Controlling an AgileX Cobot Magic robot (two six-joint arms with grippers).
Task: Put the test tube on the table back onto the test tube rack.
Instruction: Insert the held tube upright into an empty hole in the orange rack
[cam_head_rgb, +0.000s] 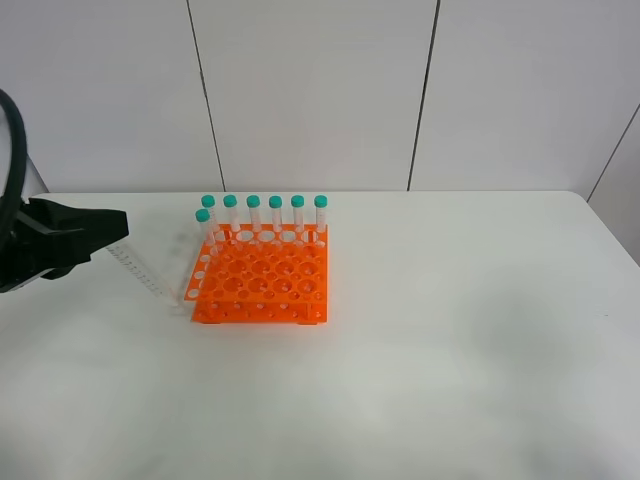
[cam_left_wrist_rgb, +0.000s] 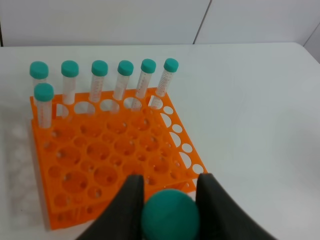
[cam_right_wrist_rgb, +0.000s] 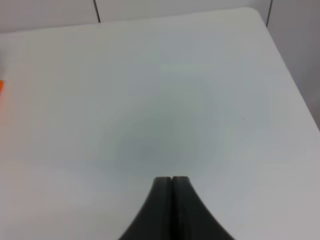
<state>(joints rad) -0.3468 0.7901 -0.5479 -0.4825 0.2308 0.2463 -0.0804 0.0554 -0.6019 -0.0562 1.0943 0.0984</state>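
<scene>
**Q:** Where is the tube (cam_left_wrist_rgb: 170, 217) in relation to you?

**A:** Your left fingers (cam_left_wrist_rgb: 125, 210) are closed around it just below its teal cap, one finger on each side. From the high view, its clear body (cam_head_rgb: 140, 268) runs away from those fingers, slanting down toward the rack (cam_head_rgb: 260, 316). The tapered tip is close to the rack side nearest the fingers. You cannot tell whether the tip touches the table (cam_head_rgb: 460, 330).

**Q:** What about the other arm?

**A:** Your right fingers (cam_right_wrist_rgb: 162, 200) are pressed together and hold nothing. They hang over bare table well away from the rack, so the left arm is the one to use.

**Q:** What does the next move depend on?

**A:** Probably on tilting the tube's long axis upright over a hole. The rack lies straight ahead of the left fingers. Seven standing tubes (cam_left_wrist_rgb: 125, 75) fill its far side, six in the last row and one a row closer. The nearer holes are open, so there is clear room in front of the fingers.
</scene>
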